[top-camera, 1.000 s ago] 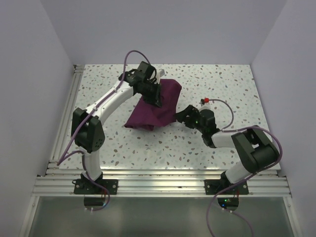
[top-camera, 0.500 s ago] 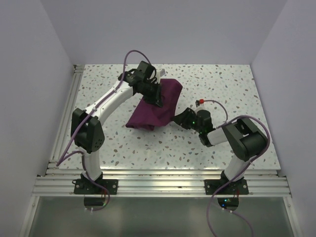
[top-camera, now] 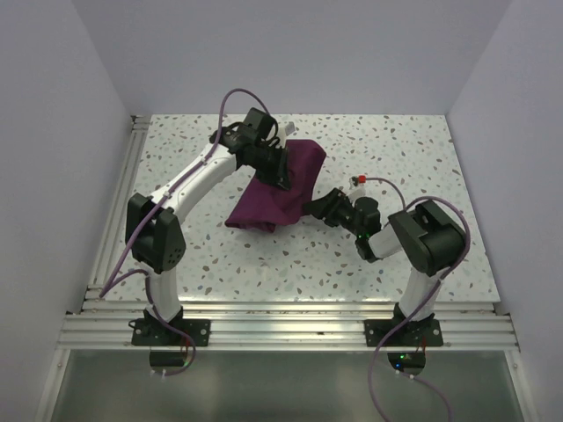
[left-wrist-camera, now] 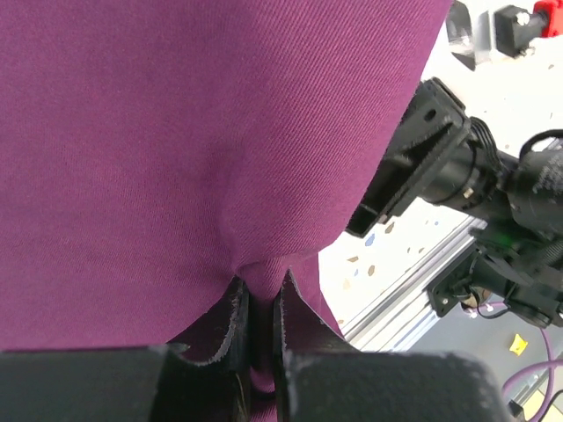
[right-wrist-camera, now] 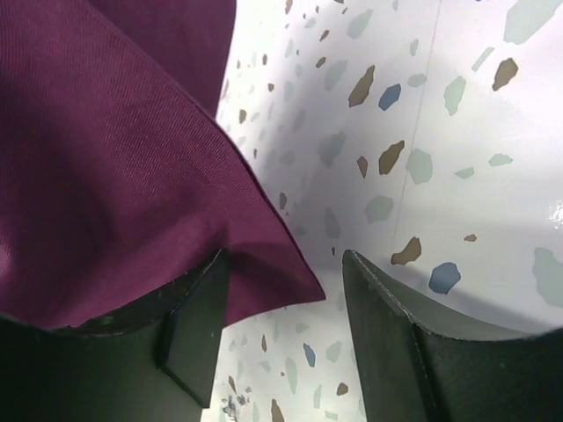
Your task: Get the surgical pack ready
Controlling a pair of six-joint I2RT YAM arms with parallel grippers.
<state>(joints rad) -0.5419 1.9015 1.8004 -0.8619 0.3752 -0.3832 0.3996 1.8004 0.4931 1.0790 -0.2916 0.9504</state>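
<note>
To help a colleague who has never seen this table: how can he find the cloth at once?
Look at the speckled white table. Near its middle is a crumpled cloth, pinched by the left gripper. It is the only soft thing there, and its colour is a dark plum.

On my left wrist view the surgical pack (left-wrist-camera: pixel 176 132) runs off the top and left edges; its pinched fold buries the tips of the left fingers (left-wrist-camera: pixel 224 338); on the right wrist view it leaves the frame likewise; overhead, the right fingers (top-camera: pixel 313 209) look too small for me to judge contact.
</note>
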